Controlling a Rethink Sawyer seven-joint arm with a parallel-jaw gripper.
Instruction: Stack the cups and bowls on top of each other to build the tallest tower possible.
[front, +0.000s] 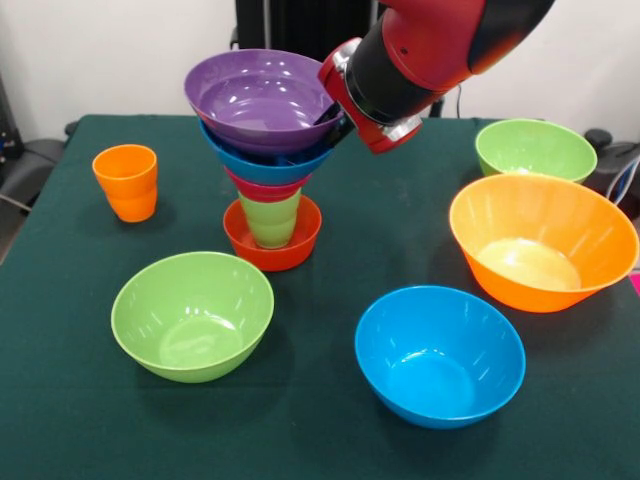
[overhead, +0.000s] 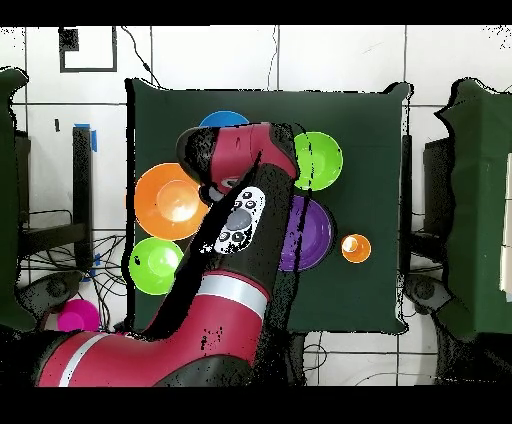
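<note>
The tower stands left of centre on the table. From the bottom it is a small red-orange bowl (front: 297, 245), a light green cup (front: 270, 218), a pink bowl (front: 264, 188), a blue bowl (front: 262, 165) and a purple bowl (front: 262, 98) on top. The purple bowl also shows in the overhead view (overhead: 314, 236). My gripper (front: 330, 118) is at the purple bowl's right rim, in plain view in front; in the overhead view the arm covers it. An orange cup (front: 127, 182) (overhead: 355, 248) stands alone to the tower's left.
Loose bowls lie on the green cloth: a lime green one (front: 192, 315) (overhead: 318, 160) at front left, a blue one (front: 440, 355) (overhead: 222, 120) at front, a very large orange one (front: 543, 240) (overhead: 168, 200) at right, and a second lime green one (front: 535, 150) (overhead: 155, 265) at back right.
</note>
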